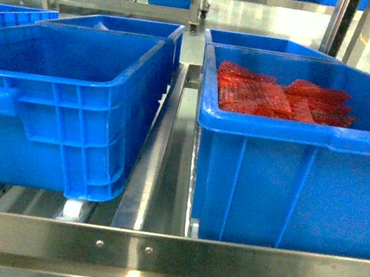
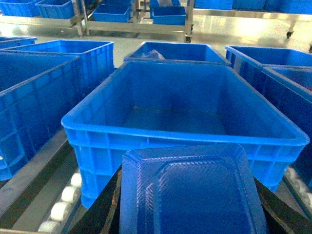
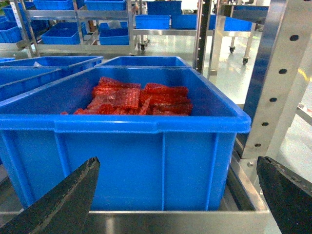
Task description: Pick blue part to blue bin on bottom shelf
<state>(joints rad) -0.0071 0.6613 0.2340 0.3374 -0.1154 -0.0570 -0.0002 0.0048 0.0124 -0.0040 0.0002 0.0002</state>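
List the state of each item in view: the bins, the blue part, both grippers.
Flat blue ribbed plastic part: held in the left gripper, before the bin.
Large blue plastic bin on the left: empty.
Blue plastic bin on the right: holds red bubble-wrap packets.
Right gripper: open, empty.

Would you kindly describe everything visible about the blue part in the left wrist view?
The blue part is a flat, rectangular plastic tray with clipped corners, a raised rim and a finely ribbed, stepped centre. It is held tilted up between the left gripper's dark fingers, just in front of the empty blue bin. Its lower edge is cut off.
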